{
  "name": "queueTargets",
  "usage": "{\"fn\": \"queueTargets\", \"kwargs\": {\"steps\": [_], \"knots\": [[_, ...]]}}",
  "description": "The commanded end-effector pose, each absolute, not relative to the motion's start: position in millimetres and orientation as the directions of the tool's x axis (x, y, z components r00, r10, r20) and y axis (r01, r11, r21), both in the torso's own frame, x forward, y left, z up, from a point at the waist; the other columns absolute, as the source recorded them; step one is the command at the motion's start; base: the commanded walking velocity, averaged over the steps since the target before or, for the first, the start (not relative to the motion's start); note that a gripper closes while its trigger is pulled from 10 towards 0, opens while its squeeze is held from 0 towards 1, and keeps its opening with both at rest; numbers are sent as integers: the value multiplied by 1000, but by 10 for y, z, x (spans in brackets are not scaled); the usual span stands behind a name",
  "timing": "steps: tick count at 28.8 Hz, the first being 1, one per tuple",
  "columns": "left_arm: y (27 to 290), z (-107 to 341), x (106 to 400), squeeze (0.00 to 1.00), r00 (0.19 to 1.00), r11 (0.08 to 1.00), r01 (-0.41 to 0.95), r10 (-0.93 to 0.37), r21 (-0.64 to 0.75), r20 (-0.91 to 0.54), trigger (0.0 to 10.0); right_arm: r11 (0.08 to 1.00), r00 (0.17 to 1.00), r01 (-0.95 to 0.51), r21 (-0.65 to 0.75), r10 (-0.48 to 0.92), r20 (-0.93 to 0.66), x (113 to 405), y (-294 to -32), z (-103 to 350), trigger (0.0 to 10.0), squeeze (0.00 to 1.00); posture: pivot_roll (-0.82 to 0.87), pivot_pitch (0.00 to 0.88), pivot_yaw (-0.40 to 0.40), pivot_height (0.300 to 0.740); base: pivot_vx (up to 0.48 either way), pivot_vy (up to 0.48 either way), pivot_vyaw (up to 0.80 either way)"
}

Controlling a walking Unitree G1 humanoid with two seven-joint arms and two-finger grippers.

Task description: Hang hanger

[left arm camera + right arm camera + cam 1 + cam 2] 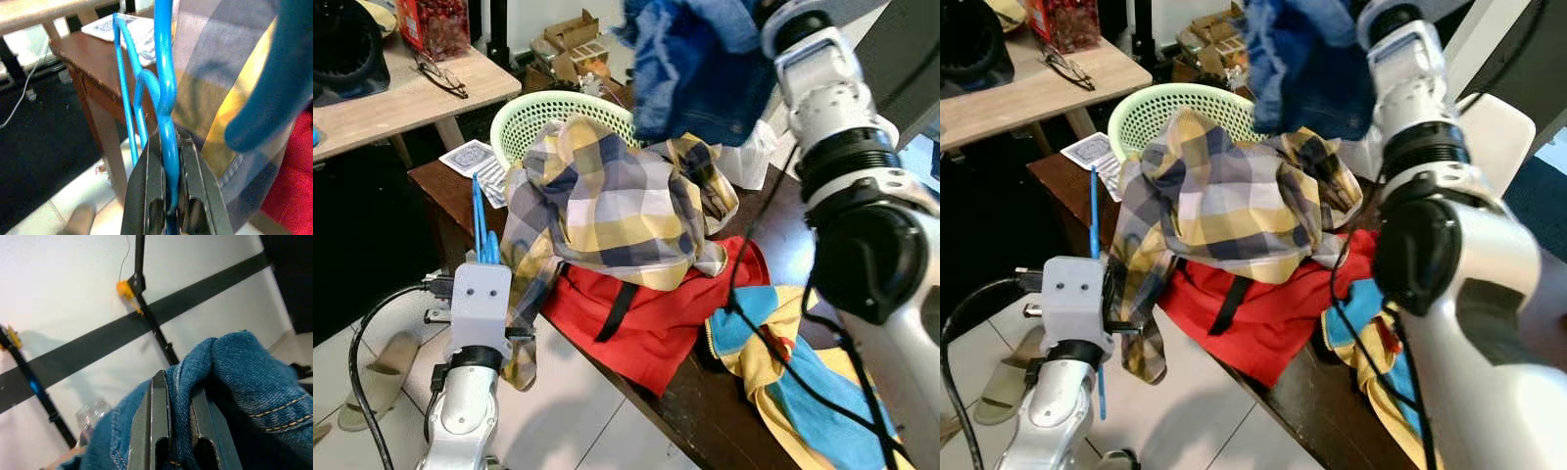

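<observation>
Left claw [168,196] at lower left of the frame, pinching the blue hanger [164,93] between its fingers; hanger stands upright beside the plaid shirt [607,201]. Left arm reaches up from below, by the dark counter [445,181] edge. Right arm raised at upper right; right claw [171,431] clamped on denim jeans [695,59], held above the green basket [548,108].

The plaid shirt [607,196] is beside the blue hanger [484,225].
</observation>
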State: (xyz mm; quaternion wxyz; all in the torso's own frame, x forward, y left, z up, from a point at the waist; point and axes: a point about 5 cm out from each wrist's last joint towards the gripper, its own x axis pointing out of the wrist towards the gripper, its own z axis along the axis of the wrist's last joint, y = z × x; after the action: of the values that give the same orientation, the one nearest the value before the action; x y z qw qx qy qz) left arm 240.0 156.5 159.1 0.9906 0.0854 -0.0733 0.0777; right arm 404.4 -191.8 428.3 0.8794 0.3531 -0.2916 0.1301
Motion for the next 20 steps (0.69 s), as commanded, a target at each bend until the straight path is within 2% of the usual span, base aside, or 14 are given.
{"fn": "queueTargets", "kwargs": {"steps": [1,3,4,9,13,14,16,18,19,20], "knots": [[1516,1516,2389,0,984,978,-141,122,153,127,10000,736,720,-449,506,-37,693,3906,-2226,4452,0,0,225,123,-240,740,0,0,0],[1516,1516,2389,0,984,978,-141,122,153,127,10000,736,720,-449,506,-37,693,3906,-2226,4452,0,0,225,123,-240,740,0,0,0],[1527,1543,2387,0,983,979,-141,120,146,140,10000,747,718,-436,501,-47,695,3886,-2345,4414,0,0,222,120,-236,740,0,0,-800],[1514,1607,2386,0,984,986,-101,80,129,158,10000,758,719,-415,503,-66,692,3852,-2528,4347,0,0,218,119,-232,740,0,0,-800],[1298,2124,2320,0,937,978,169,-198,123,287,10000,772,726,-416,482,-38,687,3833,-2687,4188,0,0,208,115,-221,740,0,0,-800],[1298,2124,2320,0,937,978,169,-198,123,287,10000,772,726,-416,482,-38,687,3833,-2687,4188,0,0,208,115,-221,740,0,0,-800],[1309,2500,2289,0,891,974,157,-210,162,403,10000,767,730,-431,476,-14,683,3846,-2686,4113,0,0,213,113,-219,740,0,0,-800],[1309,2500,2289,0,891,974,157,-210,162,403,10000,767,730,-431,476,-14,683,3846,-2686,4113,0,0,213,113,-219,740,0,0,-800],[1368,2686,2276,0,866,979,113,-181,170,466,10000,765,734,-441,469,7,679,3861,-2667,4067,0,0,215,113,-216,740,0,0,-800],[1368,2686,2276,0,866,979,113,-181,170,466,10000,765,734,-441,469,7,679,3861,-2667,4067,0,0,215,113,-216,740,0,0,-800]]}}
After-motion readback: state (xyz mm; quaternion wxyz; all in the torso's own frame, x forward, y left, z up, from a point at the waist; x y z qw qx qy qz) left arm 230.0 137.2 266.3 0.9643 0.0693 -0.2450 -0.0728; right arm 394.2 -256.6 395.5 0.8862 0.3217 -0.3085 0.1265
